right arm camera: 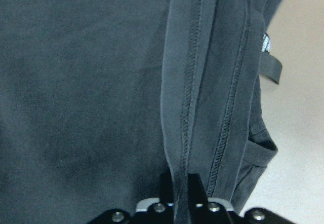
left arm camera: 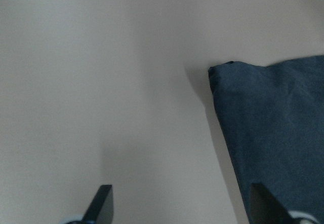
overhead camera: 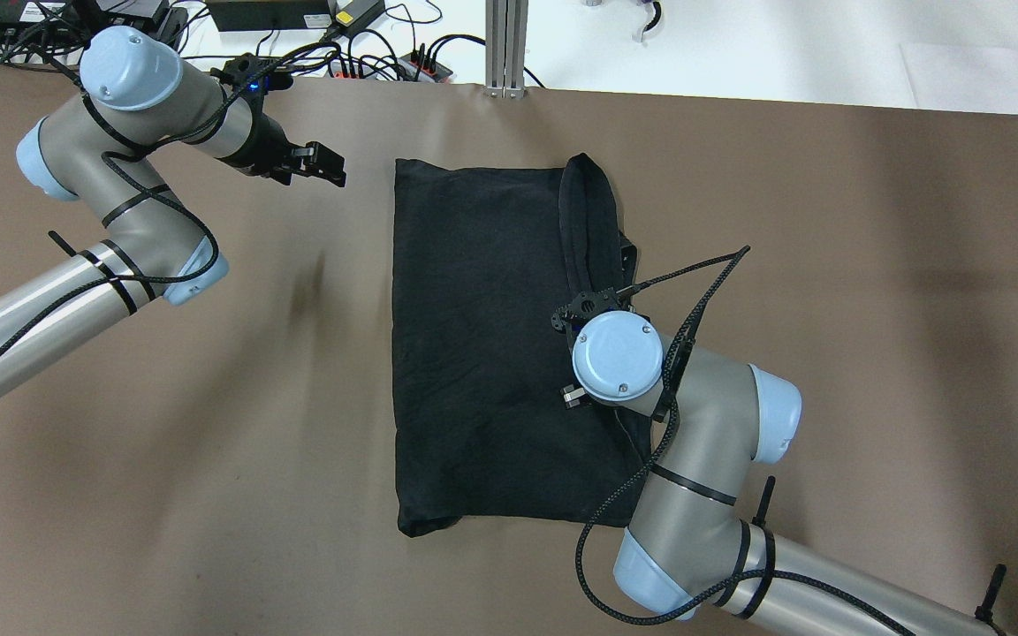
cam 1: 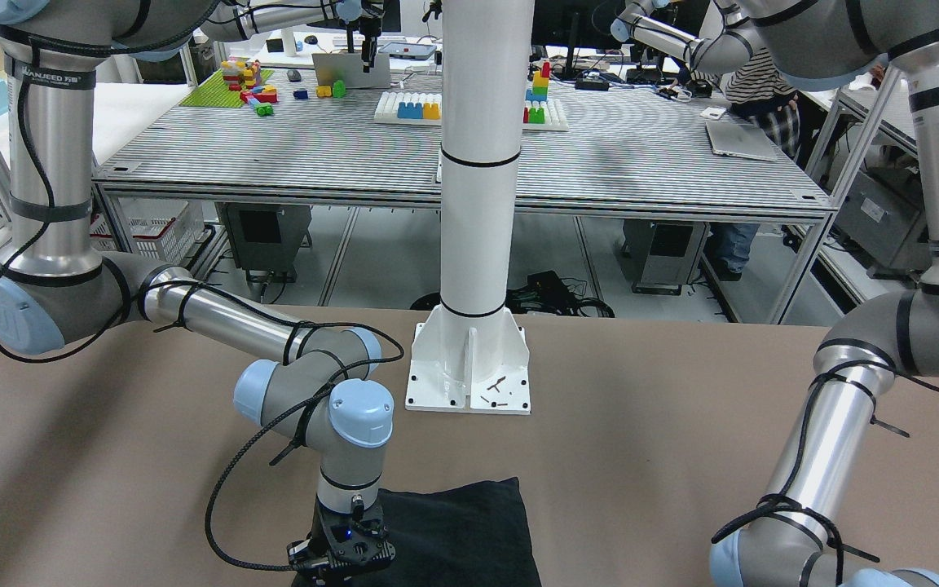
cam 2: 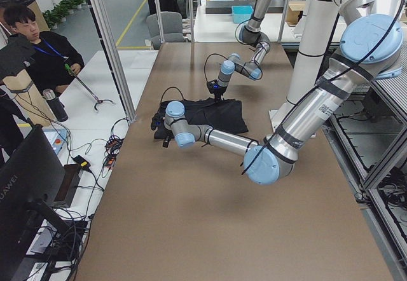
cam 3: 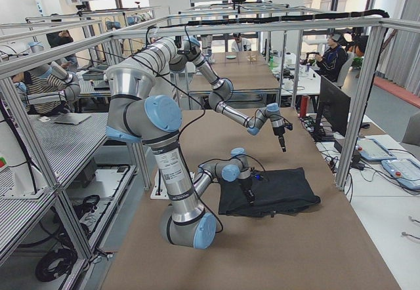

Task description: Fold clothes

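Pinching one black cloth [overhead camera: 474, 353] by its hem is the right gripper [right arm camera: 180, 181]. The left gripper [overhead camera: 325, 170] gapes empty near the far edge of the table [overhead camera: 208, 459].

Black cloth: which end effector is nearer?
Right. The right end effector is shut on the hem of the black cloth; the left end effector hangs open over the table, off its far-left corner.

One black cloth [overhead camera: 474, 353] and one white pillar [cam 1: 478, 163] are present. Two grippers are counted: the left gripper [overhead camera: 332, 170] and the right gripper [right arm camera: 178, 186].
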`<state>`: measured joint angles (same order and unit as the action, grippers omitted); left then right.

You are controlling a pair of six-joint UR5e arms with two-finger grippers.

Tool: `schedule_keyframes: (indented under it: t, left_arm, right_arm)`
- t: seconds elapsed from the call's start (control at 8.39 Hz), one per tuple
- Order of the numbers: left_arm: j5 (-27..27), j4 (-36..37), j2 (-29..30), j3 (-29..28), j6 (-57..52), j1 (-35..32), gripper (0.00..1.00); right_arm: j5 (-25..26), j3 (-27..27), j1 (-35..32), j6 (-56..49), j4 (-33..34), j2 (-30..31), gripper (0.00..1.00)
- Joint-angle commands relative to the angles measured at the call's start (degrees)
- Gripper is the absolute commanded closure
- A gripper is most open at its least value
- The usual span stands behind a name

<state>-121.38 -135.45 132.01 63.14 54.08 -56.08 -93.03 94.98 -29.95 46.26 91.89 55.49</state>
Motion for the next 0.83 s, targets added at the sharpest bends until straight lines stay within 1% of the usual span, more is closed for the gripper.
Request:
schedule_keyframes:
  t: [0.0,0.12,0.24,0.36,0.48,0.6,0.72]
  left_arm:
    - [0.00,0.01,0.00,-0.12,-0.02,0.00,0.05]
    - [0.00,0.01,0.00,-0.12,-0.02,0.00,0.05]
    - [0.00,0.01,0.00,-0.12,-0.02,0.00,0.05]
    - [0.00,0.01,0.00,-0.03,-0.11,0.09,0.05]
    - [0.00,0.01,0.00,-0.03,-0.02,0.09,0.05]
    - [0.00,-0.08,-0.08,0.14,-0.02,0.09,0.05]
    - [0.09,-0.08,-0.09,0.14,-0.02,0.26,0.05]
  right_arm:
    - [-0.91,0.21,-0.72,-0.38,-0.05,0.23,0.80]
    - [-1.18,0.38,-1.07,-0.39,-0.14,0.58,0.80]
    - [-1.71,2.21,-1.16,-0.47,-0.14,2.50,0.81]
    - [-2.50,5.36,-1.85,-2.39,-0.14,5.47,0.80]
    - [-2.59,6.61,-1.86,-4.23,-0.57,8.03,0.69]
    - [-2.50,6.54,-1.77,-3.90,-2.93,9.27,0.52]
    - [-2.59,6.54,-1.86,-3.64,-4.08,9.89,0.51]
